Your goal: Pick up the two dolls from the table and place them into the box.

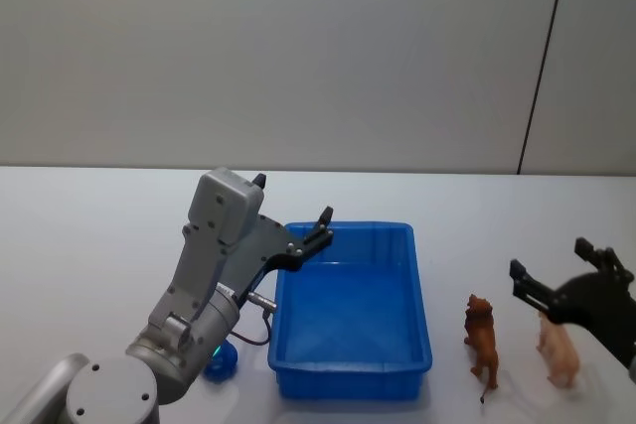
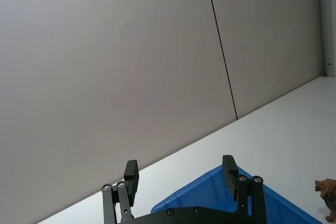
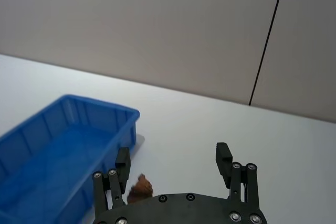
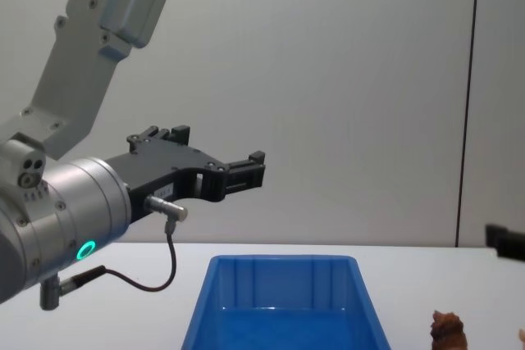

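- We counted one box [image 1: 350, 382], two dolls and two grippers in the head view.
- The box was bright blue and rectangular, with sloped walls and a thick rim. It sat low in the centre of the frame on the white table [image 1: 79, 245].
- The brown doll [image 1: 483, 340] was one four-legged animal standing upright at lower right, near the box's right wall but apart from it.
- The pink doll [image 1: 559, 350] was one pale animal, upright, just right of the brown one near the lower right corner. Its upper part was hidden by the right gripper.
- The blue thing [image 1: 221, 362] was one rounded blob at lower left, just beside the box's near left corner. The left arm covered part of it, so we could not tell whether it touched the box.
- The left gripper [image 1: 292, 201] sat left of centre by the box's far left corner. In the chest view it [image 4: 219, 145] hung well above the box rim [image 4: 283, 261].
- In its wrist view the left claw [image 2: 180, 165] was spread wide and held nothing. The box wall [image 2: 202, 191] and the brown doll [image 2: 328, 198] were low in the frame.
- The right gripper [image 1: 549, 257] was at the right edge, above the pink doll and right of the brown one.
- In its wrist view the right claw [image 3: 173, 153] was also wide and empty. The brown doll [image 3: 140, 187] peeked out at bottom centre and the box [image 3: 100, 107] was at lower left.
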Controlling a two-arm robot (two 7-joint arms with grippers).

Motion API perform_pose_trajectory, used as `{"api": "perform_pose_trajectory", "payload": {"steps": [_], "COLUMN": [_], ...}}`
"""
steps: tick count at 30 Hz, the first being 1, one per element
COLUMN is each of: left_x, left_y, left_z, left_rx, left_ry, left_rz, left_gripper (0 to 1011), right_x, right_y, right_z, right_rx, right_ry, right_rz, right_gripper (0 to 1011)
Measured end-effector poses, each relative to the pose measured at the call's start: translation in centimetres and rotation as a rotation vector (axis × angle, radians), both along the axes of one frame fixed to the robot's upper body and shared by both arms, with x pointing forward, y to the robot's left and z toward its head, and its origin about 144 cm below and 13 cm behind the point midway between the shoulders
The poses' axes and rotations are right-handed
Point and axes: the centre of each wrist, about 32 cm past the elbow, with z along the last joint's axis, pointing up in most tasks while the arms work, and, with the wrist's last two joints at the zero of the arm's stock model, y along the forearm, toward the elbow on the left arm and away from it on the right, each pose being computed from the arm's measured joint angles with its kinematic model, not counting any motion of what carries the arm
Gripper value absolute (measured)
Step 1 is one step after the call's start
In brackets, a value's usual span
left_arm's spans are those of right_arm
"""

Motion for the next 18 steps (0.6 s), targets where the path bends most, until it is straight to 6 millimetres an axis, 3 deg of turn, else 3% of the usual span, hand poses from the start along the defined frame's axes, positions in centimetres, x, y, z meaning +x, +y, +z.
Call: {"api": "perform_pose_trajectory", "payload": {"steps": [18], "left_x": [0.0], "left_y": [0.0], "left_z": [0.0], "left_rx": [0.0], "left_ry": [0.0], "left_rz": [0.0], "left_gripper": [1001], "right_x": [0.2], "right_y": [-3.5], "right_z": [-2.4], "right_rx": [-0.092], "right_ry": [0.203], "right_rz": [-0.014], "right_gripper": [1000]}}
